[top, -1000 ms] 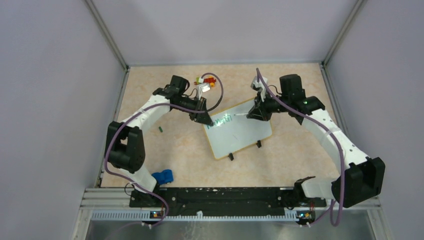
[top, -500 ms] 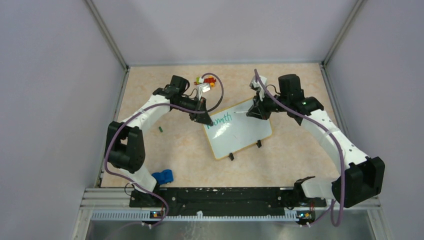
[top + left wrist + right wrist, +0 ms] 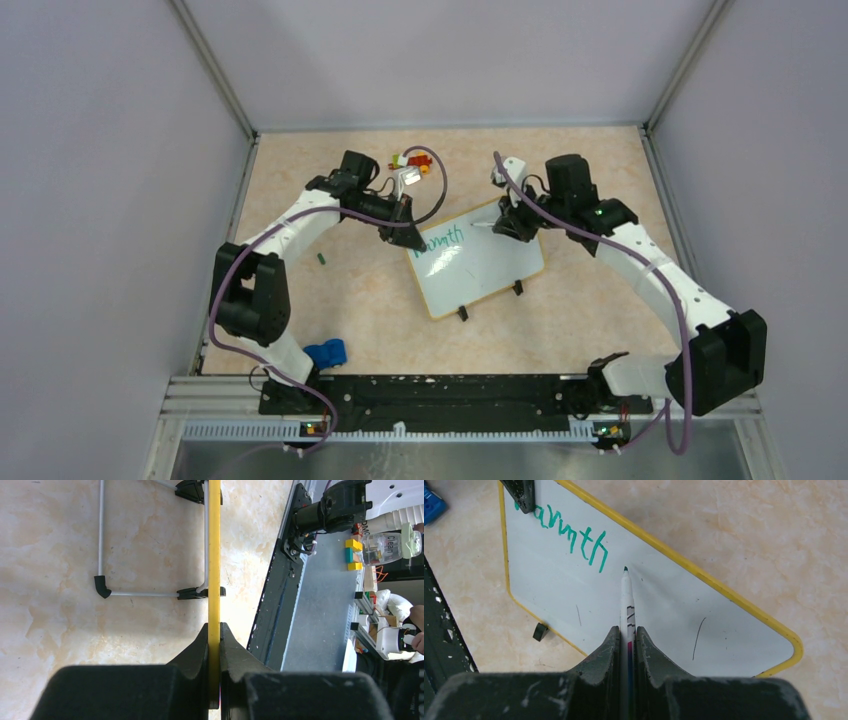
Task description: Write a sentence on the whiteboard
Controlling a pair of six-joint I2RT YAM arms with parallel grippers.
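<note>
The whiteboard point(image 3: 480, 265), white with a yellow rim and black feet, lies tilted at the table's middle. Green lettering point(image 3: 441, 240) reading "warmth" runs along its far left part; it also shows in the right wrist view point(image 3: 569, 535). My left gripper point(image 3: 403, 233) is shut on the board's yellow rim point(image 3: 214, 580) at its far left corner. My right gripper point(image 3: 508, 226) is shut on a white marker point(image 3: 627, 605). The marker's green tip point(image 3: 625, 569) sits just right of the last letter, at or just above the board point(image 3: 664, 610).
Small coloured blocks point(image 3: 412, 160) lie at the back of the table. A blue object point(image 3: 326, 352) sits near the front left. A small dark green piece point(image 3: 322, 258) lies left of the board. The black base rail point(image 3: 430, 395) runs along the near edge.
The last letter of the green word was finished a second ago. My right gripper has tilted slightly with the marker and its wrist has turned. The left arm has not moved.
</note>
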